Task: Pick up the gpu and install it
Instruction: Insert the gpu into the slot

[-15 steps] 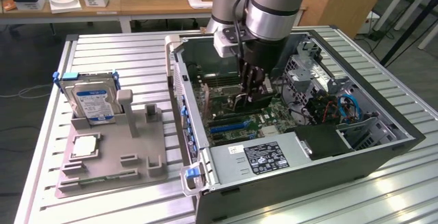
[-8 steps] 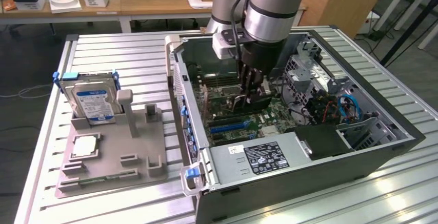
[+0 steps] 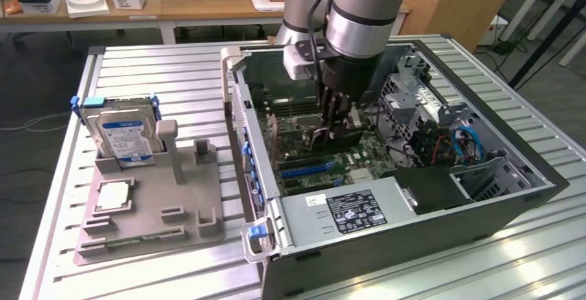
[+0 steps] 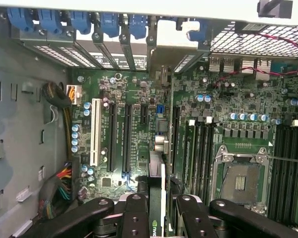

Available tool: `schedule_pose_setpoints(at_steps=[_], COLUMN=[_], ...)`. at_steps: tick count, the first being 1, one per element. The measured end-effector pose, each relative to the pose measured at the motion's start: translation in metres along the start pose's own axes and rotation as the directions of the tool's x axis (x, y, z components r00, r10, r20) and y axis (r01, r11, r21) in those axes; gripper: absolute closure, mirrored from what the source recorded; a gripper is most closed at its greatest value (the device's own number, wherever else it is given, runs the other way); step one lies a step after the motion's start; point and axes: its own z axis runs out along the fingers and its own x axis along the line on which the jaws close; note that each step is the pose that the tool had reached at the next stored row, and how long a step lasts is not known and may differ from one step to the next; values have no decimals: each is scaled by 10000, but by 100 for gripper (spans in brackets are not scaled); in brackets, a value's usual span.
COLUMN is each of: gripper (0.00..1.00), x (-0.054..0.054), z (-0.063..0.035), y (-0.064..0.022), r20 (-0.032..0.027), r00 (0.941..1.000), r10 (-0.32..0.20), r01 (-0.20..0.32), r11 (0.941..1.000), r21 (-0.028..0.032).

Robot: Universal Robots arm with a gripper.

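The gripper (image 3: 331, 125) reaches down into the open computer case (image 3: 412, 245), its fingers (image 4: 134, 215) pinching the gpu (image 4: 157, 191) between them. The card stands edge-on over the motherboard (image 4: 139, 99), alongside the long black expansion slots (image 4: 111, 134); whether it touches a slot cannot be told. In the exterior view, the hard drive (image 3: 125, 139) stands in a grey holder (image 3: 137, 231) at nine o'clock from the case.

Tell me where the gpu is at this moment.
The gpu is held edge-on between the fingers of the gripper, inside the open computer case, over the long slots of the motherboard.
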Motion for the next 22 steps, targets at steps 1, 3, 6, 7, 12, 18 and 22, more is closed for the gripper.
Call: schedule_pose_setpoints(at_steps=[1,3,6,7,12,18,22], gripper=[74,74,74,74,74,74,74], x=[0,0,0,0,1,1,1], z=[4,14,45,58,134,210,229], y=[2,8,17,19,30,37,55], r20=[0,1,0,-2,-6,-8,-8], r00=[10000,10000,10000,10000,10000,10000,10000], r10=[-2,-2,-2,-3,-3,-3,-2], r01=[2,2,2,3,3,3,2], r11=[10000,10000,10000,10000,10000,10000,10000], r21=[0,0,0,-1,0,-1,-1])
